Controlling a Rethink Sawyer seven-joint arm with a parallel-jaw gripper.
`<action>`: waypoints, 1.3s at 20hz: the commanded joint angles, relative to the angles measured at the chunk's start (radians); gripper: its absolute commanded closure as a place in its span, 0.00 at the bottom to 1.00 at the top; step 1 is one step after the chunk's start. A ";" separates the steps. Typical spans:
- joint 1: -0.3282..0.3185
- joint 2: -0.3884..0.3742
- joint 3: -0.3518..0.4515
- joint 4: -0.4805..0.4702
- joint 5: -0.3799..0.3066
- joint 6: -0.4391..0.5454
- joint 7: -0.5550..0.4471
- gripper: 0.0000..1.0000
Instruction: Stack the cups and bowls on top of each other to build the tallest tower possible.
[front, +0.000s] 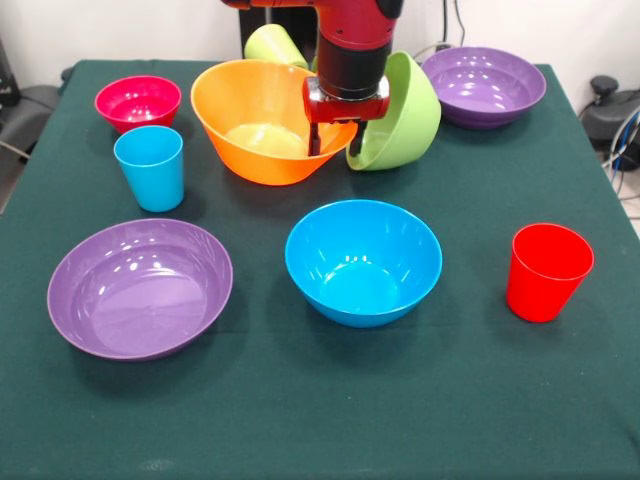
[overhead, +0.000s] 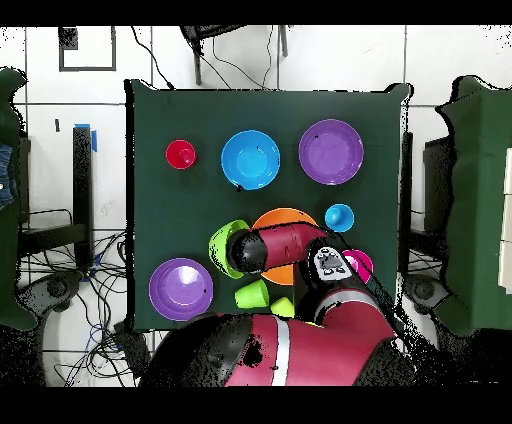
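My gripper (front: 335, 143) hangs open over the right rim of the large orange bowl (front: 262, 120), one finger inside it and one outside. The green bowl (front: 400, 112) leans tilted on its side against that rim, next to the outer finger. In front stand the blue bowl (front: 363, 262), a purple bowl (front: 140, 288), the sky blue cup (front: 150, 167) and the red cup (front: 547, 270). The small red bowl (front: 138, 102) and a second purple bowl (front: 484, 87) sit at the back. A yellow-green cup (front: 275, 45) lies behind the orange bowl. No tower is in view.
In the overhead view my arm (overhead: 285, 245) covers most of the orange bowl (overhead: 283, 215) and hides the gripper. Two green cups (overhead: 252, 294) lie near the table edge by the robot's base. A dark green cloth (front: 320, 420) covers the table.
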 joint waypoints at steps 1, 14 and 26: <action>-0.008 0.073 0.088 -0.089 -0.037 -0.065 0.017 0.00; -0.010 0.072 0.092 -0.088 -0.033 -0.054 0.012 0.00; -0.028 0.063 0.113 -0.078 -0.007 -0.039 0.018 0.00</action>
